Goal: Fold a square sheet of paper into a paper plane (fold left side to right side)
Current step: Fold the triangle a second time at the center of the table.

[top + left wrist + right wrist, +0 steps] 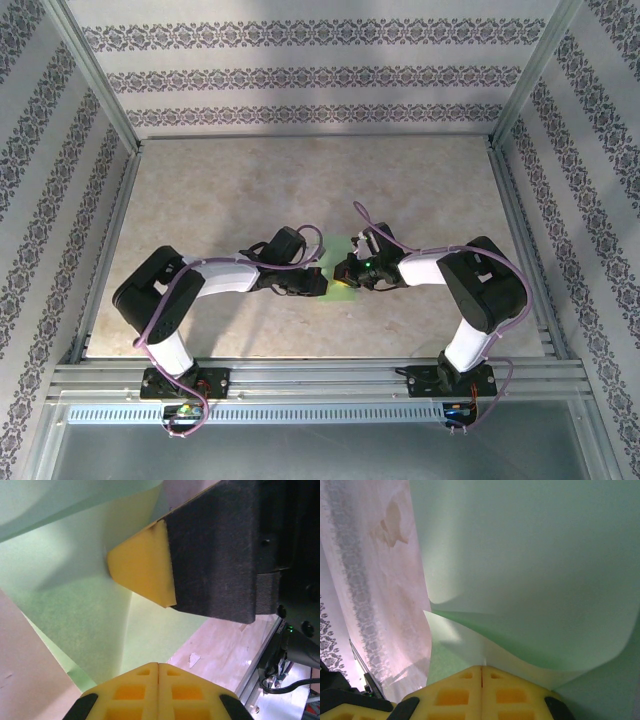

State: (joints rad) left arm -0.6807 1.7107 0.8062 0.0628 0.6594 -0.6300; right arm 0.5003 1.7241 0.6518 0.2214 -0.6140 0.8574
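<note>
The square sheet of paper (339, 260) is in the middle of the table (300, 180), between the two arms, lifted and bent in a soft curl. The right gripper (481, 669) has its fingers pressed together on one edge. The left gripper (158, 666) is pressed together too and looks to pinch the paper (the nip is hard to see). To fold well, lay the left edge over the right edge, match the corners, then press flat. I see no box or bowl.

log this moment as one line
left gripper: shut, at sheet | right gripper: shut on sheet | sheet: curled up, between both grippers
</note>
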